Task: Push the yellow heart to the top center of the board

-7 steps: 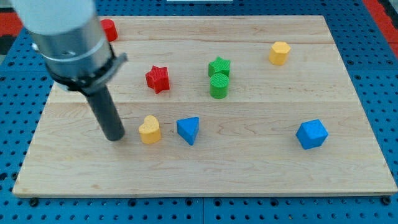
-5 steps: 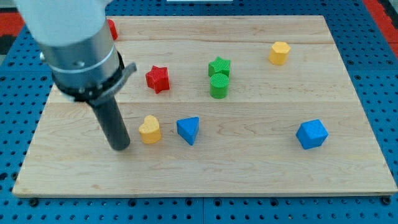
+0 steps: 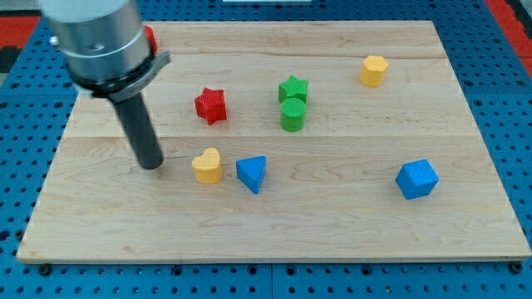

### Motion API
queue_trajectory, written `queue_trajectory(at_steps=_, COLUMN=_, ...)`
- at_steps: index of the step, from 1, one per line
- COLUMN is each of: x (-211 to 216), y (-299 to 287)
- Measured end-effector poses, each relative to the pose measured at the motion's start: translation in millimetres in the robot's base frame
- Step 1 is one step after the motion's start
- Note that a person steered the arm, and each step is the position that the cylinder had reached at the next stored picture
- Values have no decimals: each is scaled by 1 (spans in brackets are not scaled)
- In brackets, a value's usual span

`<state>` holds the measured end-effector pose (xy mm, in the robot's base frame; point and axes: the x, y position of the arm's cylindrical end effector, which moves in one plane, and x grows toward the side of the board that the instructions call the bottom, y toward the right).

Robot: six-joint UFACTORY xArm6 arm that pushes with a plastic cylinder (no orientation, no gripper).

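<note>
So, left to right. Partly hidden red block at the top left, behind the arm. No claw on this rig, so nothing is held; my tip sits on the tabletop, just left of the yellow heart, small gap between. Heart is low, left of centre, lobes up-left, matte yellow, touching nothing. Blue wedge just right of it; red star above. To do this well I'd swing under the heart and push up-right, threading between the star and the green star and green cylinder. Yellow hexagon and blue cube are well clear.
</note>
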<state>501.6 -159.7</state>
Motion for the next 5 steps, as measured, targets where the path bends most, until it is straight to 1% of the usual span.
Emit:
queue_trajectory(at_steps=1, x=44, y=31)
queue_trajectory(at_steps=2, x=6, y=76)
queue_trajectory(at_steps=3, x=-26, y=108)
queue_trajectory(at_steps=4, x=-86, y=106)
queue_trajectory(at_steps=5, x=-76, y=97)
